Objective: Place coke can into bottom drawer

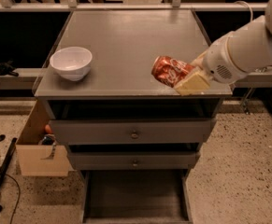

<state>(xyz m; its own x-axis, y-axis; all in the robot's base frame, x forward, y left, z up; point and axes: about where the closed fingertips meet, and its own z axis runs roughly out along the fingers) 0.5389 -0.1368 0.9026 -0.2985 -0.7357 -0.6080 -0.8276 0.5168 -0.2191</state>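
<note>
The coke can (169, 71), red-orange with white lettering and dented, is held on its side in my gripper (188, 76) above the front right part of the grey cabinet top (126, 41). The gripper is shut on the can, with one cream finger (192, 83) showing below it. The white arm reaches in from the right. The bottom drawer (135, 200) stands pulled out at the foot of the cabinet, a shallow dark tray with nothing in it.
A white bowl (71, 62) sits on the cabinet top at the front left. Two grey drawers with round knobs (134, 135) are partly open above the bottom drawer. A cardboard box (38, 146) stands on the floor at the left.
</note>
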